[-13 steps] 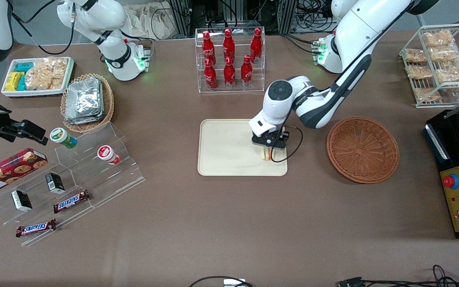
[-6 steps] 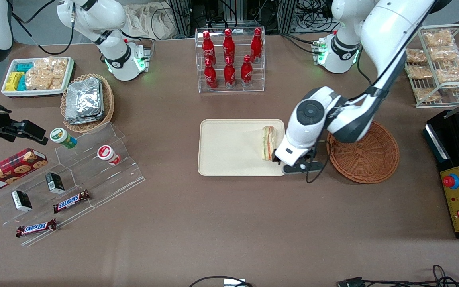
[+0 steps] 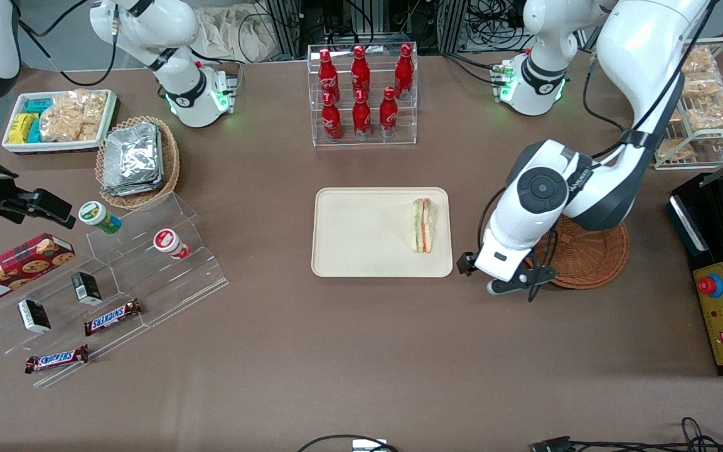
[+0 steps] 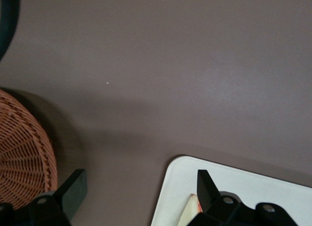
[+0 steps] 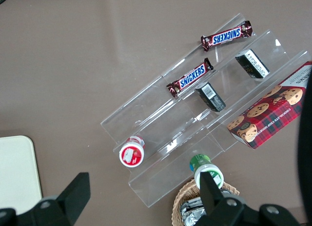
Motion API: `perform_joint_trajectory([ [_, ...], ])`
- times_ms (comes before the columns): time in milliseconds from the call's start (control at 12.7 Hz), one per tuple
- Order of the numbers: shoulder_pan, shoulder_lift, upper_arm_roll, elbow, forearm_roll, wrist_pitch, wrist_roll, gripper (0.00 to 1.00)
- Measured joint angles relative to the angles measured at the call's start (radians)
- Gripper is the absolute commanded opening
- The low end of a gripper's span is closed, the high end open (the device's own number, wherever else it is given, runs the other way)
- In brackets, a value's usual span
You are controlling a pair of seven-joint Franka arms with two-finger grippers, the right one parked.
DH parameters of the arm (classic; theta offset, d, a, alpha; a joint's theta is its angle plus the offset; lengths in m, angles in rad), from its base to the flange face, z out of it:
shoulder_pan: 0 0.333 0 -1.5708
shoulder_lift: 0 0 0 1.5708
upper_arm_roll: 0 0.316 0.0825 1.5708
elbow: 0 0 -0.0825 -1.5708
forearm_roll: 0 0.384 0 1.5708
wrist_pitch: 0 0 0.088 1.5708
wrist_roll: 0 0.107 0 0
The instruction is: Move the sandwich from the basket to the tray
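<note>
Above the bare desk, between tray and basket, my gripper hangs with its fingers spread wide and nothing between them; the wrist view shows the two dark fingertips well apart, with brown desk in the gap; the gripper sits nearer the front camera than the things it serves. A little farther from that camera lies the tray, and on it the sandwich, lying on its side near the rim at the working arm's end, its green, orange and red layers showing along one edge; a corner of it peeks out in the wrist view too, on the pale tray. Beside my arm sits the basket, partly covered by my wrist; no sandwich shows in the part I can see. Farther still stands the rack of red bottles, untouched.

I judge the task as good as done: the sandwich is out of the basket and resting on the tray, released; what is left is only to draw my arm clear. A second ago my gripper was down over the sandwich on the tray; half a second ago it had pulled off to the tray's edge; now it stands apart from the tray altogether, nearly over the basket's rim, while the sandwich has stayed where I set it.
</note>
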Motion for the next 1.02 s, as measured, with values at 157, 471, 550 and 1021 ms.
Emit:
perform_joint_trajectory([
  [157, 0.017, -0.006, 0.000, 0.001, -0.004, -0.010, 0.002, 1.00],
  [471, 0.052, -0.028, 0.007, 0.031, -0.098, -0.054, 0.110, 1.00],
  [550, 0.051, -0.049, 0.032, 0.037, -0.140, -0.072, 0.164, 1.00],
  [1021, -0.045, -0.244, 0.325, 0.040, -0.343, -0.266, 0.551, 1.00],
])
